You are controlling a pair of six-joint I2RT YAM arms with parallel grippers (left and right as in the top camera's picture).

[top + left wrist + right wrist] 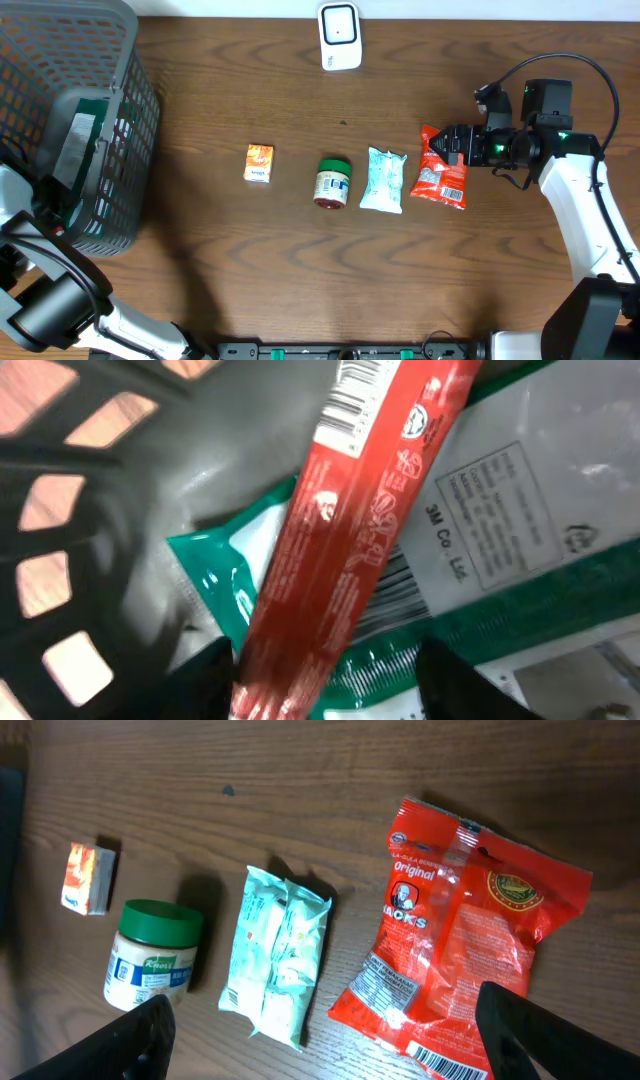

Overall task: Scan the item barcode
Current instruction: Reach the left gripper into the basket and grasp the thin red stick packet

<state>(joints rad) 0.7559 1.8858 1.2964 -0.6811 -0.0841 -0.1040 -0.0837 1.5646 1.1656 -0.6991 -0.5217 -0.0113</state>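
At the frame's left, inside the basket (125,120), my left fingers (212,682) flank a red stick (340,550); the grip I cannot tell. My right fingers (525,1025) hang wide over the red bag (441,172), right of centre on the tabletop (300,270), beside a pale pouch (383,180).

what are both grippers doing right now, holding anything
left gripper: open, straddling the red stick packet, not clamped
right gripper: open, empty, above the red snack bag
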